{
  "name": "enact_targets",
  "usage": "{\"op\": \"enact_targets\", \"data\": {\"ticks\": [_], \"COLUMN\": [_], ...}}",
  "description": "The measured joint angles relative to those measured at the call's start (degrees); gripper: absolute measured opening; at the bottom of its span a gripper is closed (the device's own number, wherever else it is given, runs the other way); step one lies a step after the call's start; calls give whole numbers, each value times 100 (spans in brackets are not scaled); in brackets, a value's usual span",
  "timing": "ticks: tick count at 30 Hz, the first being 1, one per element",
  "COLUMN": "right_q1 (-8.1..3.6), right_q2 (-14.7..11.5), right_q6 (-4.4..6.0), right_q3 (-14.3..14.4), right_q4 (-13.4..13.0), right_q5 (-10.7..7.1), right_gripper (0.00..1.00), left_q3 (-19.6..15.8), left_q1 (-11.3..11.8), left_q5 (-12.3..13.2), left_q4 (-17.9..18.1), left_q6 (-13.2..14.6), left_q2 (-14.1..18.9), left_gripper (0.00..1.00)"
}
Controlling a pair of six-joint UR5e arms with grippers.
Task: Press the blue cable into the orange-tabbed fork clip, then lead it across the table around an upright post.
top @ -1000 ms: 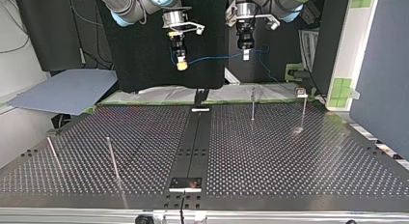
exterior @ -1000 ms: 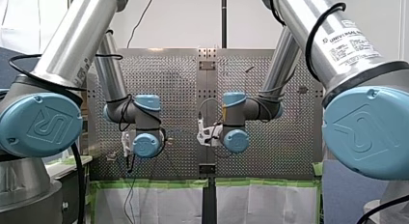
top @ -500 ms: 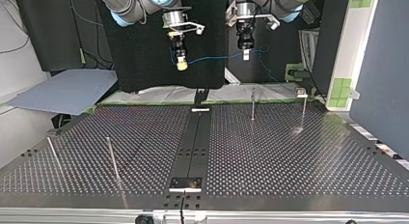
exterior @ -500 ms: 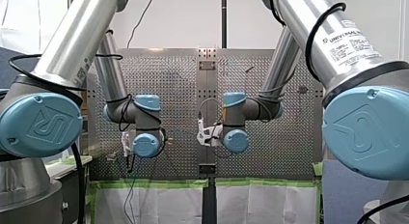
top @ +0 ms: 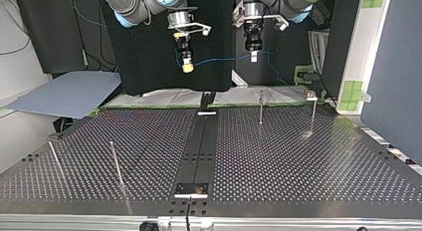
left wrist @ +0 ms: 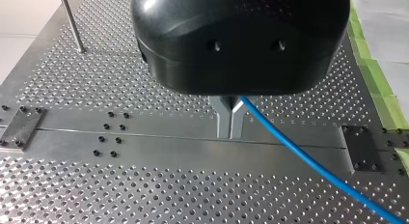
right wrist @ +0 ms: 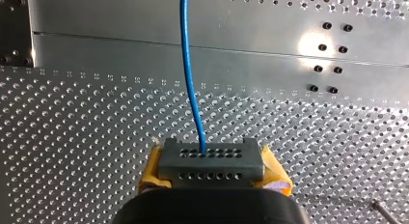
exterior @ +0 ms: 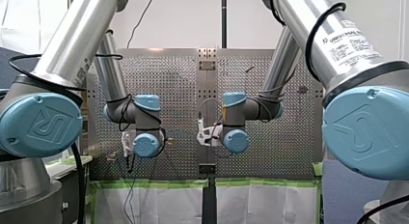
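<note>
Both claws hung high above the worktop [top: 298, 161], well apart from its surface. The blue cable [right wrist: 187, 64] was stretched in the air between them. I judge this was done so that a straight piece could be lowered into the clip.

My left claw [left wrist: 230, 133] had its two narrow metal fingers [left wrist: 224, 120] pressed together, and the cable came out near their root, so it seemed closed on the cable. My right claw [right wrist: 211, 159] was closed on it too: the cable ran into a grey block [right wrist: 211, 166] with small holes, between yellow pads [right wrist: 150, 168].

The orange-tabbed fork clip I could not pick out with certainty. The worktop was shiny perforated metal with a smooth dark strip [top: 199, 141] along the middle. Thin upright posts [top: 260, 107] of bright steel stood on it. The cable looked thin, smooth and flexible.
</note>
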Motion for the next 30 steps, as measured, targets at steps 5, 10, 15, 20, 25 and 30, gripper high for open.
{"op": "enact_targets", "data": {"ticks": [5, 10, 15, 20, 25, 30], "right_q1": [0, 0, 0, 0, 11, 136], "right_q2": [0, 0, 0, 0, 14, 214], "right_q6": [0, 0, 0, 0, -5, -16], "right_q3": [0, 0, 0, 0, 13, 39], "right_q4": [0, 0, 0, 0, 15, 91], "right_q5": [0, 0, 0, 0, 0, 0], "right_gripper": [0, 0, 0, 0, 0, 0], "left_q3": [0, 0, 0, 0, 1, 1], "left_q1": [0, 0, 0, 0, 6, 8], "left_q5": [0, 0, 0, 0, 0, 0], "left_q4": [0, 0, 0, 0, -1, 0], "left_q6": [0, 0, 0, 0, 7, 9], "left_q2": [0, 0, 0, 0, 0, 0], "left_gripper": [0, 0, 0, 0, 0, 0]}}
